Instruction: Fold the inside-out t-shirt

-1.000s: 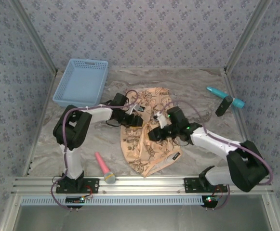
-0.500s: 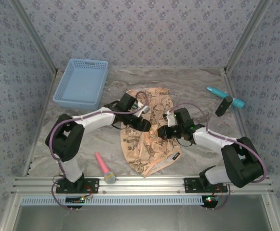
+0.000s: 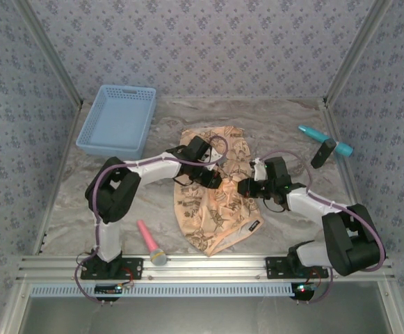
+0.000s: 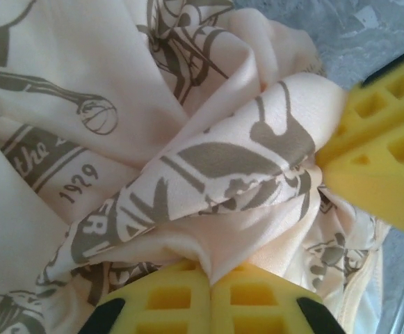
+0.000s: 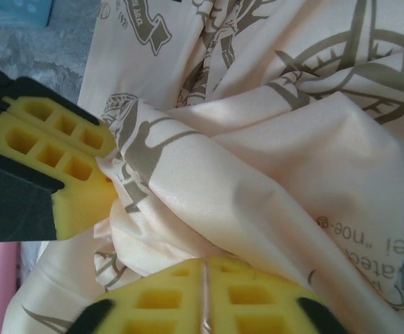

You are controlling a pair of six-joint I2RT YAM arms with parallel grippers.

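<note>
The inside-out t-shirt (image 3: 219,209), peach-tan with dark compass and emblem prints, lies crumpled mid-table. In the top view my left gripper (image 3: 217,182) and right gripper (image 3: 246,186) meet over its middle, close together. In the left wrist view the left gripper (image 4: 211,271) is shut on a raised fold of the t-shirt (image 4: 118,104), with the right gripper's yellow pads (image 4: 382,167) just beyond that fold. In the right wrist view the right gripper (image 5: 203,284) is shut on a thin edge of the t-shirt (image 5: 292,160), and the left gripper's pads (image 5: 55,153) pinch the same bunch at the left.
A blue basket (image 3: 117,118) stands at the back left. A pink tool with a pale end (image 3: 151,243) lies near the front rail. A teal and black tool (image 3: 325,142) lies at the back right. Patterned walls enclose the table on three sides.
Both grippers moved right over the shirt's middle. The left gripper closed on a fold of cloth, and the cloth between them has bunched up.
</note>
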